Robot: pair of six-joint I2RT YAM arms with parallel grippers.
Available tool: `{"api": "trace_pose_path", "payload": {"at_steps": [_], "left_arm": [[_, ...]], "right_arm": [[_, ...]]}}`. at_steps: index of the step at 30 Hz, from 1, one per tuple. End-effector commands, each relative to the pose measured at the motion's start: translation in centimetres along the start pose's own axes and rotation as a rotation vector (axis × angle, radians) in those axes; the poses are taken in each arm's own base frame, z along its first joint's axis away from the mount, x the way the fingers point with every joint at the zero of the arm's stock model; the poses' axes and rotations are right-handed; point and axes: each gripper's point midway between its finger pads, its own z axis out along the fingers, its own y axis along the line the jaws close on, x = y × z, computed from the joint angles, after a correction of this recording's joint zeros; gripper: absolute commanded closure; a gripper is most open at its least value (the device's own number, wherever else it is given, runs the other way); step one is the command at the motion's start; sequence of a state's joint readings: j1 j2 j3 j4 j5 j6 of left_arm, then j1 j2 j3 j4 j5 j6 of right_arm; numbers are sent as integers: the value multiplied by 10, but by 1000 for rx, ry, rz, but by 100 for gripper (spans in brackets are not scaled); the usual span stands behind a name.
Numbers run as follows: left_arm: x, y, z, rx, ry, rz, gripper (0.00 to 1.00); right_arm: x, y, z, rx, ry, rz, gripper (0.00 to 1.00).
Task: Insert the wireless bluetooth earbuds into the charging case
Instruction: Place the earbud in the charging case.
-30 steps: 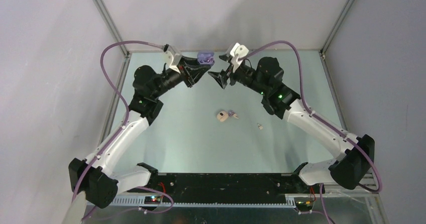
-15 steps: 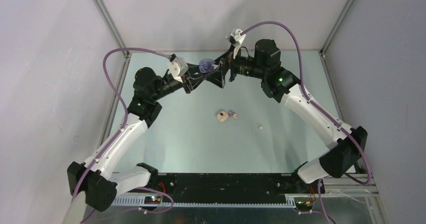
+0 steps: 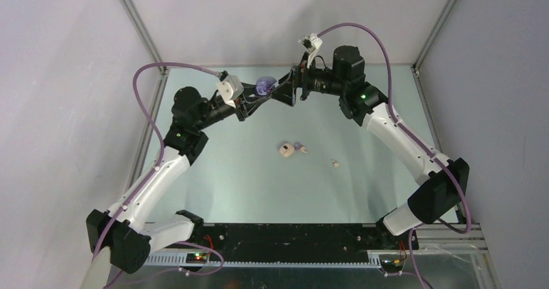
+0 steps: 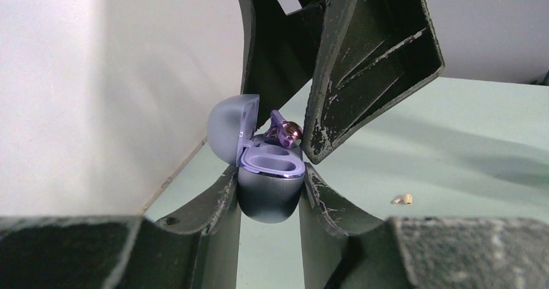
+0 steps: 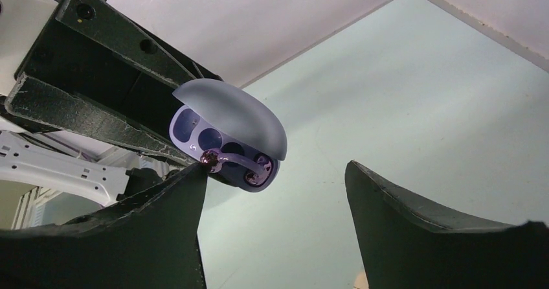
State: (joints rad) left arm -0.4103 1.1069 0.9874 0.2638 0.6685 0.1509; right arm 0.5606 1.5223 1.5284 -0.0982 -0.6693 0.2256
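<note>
Left gripper [image 4: 270, 172] pinches one open charging case [image 4: 268, 201]. Right gripper [image 5: 277, 167] is spread. One purple earbud [image 4: 287, 131] sits at the case sockets. One lavender earbud [image 3: 299, 148], one white earbud [image 3: 335, 164] and one beige piece [image 3: 285, 150] lie on the pale-green table [image 3: 362, 140], between grey walls [image 3: 272, 17].

My overhead camera sits high behind the rig and looks down and forward over the whole worktop [image 3: 259, 185] from well back. The left wrist camera looks out along the left fingers [image 4: 213, 205] at very close range, facing right across the worktop. The right wrist camera looks out between the right fingers [image 5: 414, 224], equally close, facing left. All three views share the open charging case [image 3: 265, 85]. The two wrist cameras see it from opposite sides.
</note>
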Motion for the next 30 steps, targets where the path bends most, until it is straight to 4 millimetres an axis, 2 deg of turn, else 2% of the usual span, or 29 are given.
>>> {"api": "trace_pose_path", "payload": {"at_steps": [1,8,15,24,30], "left_arm": [[-19,-4,-5,17,-44,59,100],[-17,-5,-5,18,-37,57,100],[-20,-4,-6,14,-42,61,100],[-21,-4,-6,7,-45,61,100],[-24,-2,-7,-7,-56,56,100]], "right_arm": [[-27,12,-1,-48,-63,-36,18],[-29,13,-1,-59,-70,-33,15],[-31,-10,-4,14,-91,57,30],[-23,-14,-4,26,-80,59,42],[-13,-14,-1,31,-48,21,43]]}}
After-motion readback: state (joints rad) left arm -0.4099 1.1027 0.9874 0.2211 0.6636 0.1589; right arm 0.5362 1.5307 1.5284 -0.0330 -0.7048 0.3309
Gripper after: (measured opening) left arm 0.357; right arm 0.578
